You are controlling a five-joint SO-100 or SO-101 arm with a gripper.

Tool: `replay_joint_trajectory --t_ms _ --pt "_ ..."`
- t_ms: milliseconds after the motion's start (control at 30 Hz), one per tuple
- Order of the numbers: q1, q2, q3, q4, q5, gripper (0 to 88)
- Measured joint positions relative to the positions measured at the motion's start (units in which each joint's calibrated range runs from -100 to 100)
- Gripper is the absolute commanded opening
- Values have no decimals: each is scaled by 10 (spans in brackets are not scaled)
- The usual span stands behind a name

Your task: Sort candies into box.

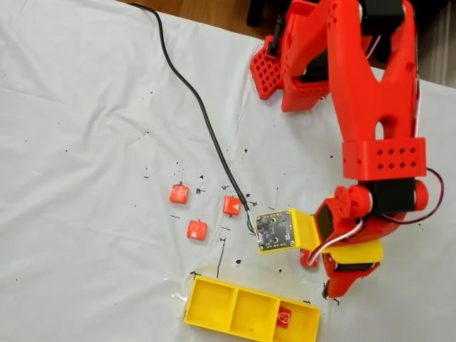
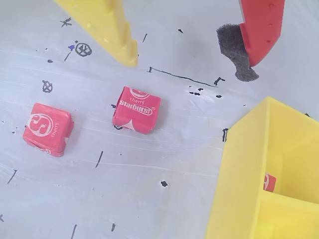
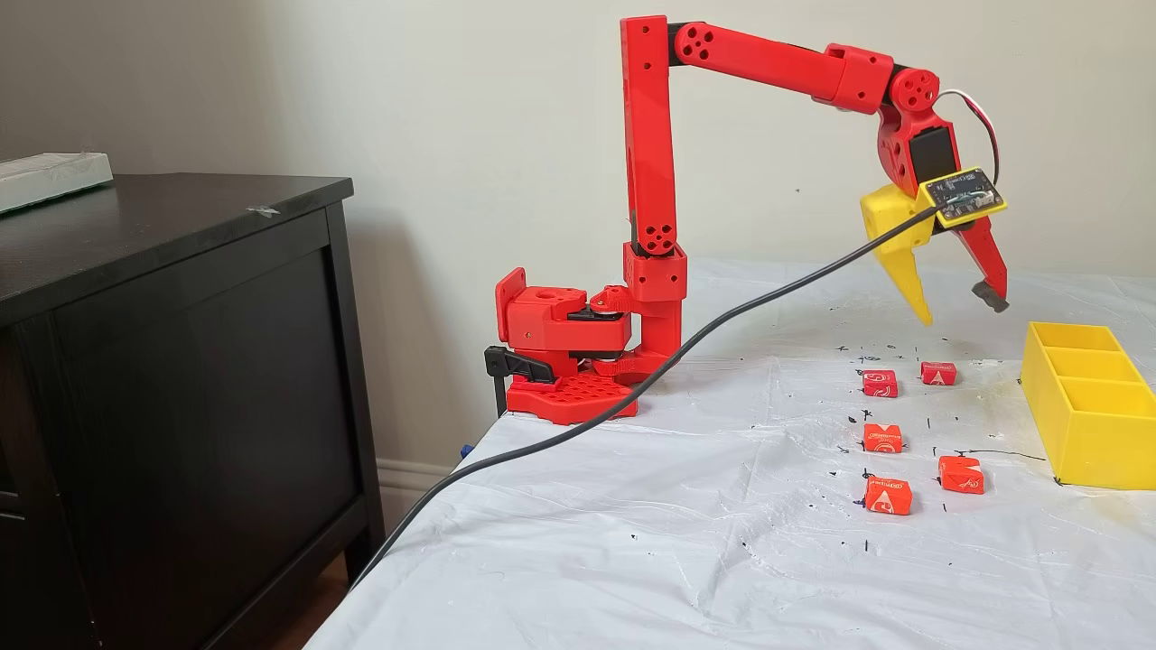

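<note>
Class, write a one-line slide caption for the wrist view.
Open gripper hovering over two cherry candies on white sheeting, beside the yellow box holding one candy.

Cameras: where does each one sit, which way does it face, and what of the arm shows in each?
A fixed view: above the table, looking down at three candies, the yellow box and the red arm's links.
Wrist view: rides at the end effector, looking down between its open yellow and red fingers at two candies.
Another fixed view: beside the table, level, facing the whole arm, its clamped base and five loose candies.
Shared: both fixed views show the box and camera cable.
</note>
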Motion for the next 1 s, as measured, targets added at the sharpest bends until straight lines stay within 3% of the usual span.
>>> replay_joint_trajectory --t_ms 1000 --pt "11 93 0 -30 17 261"
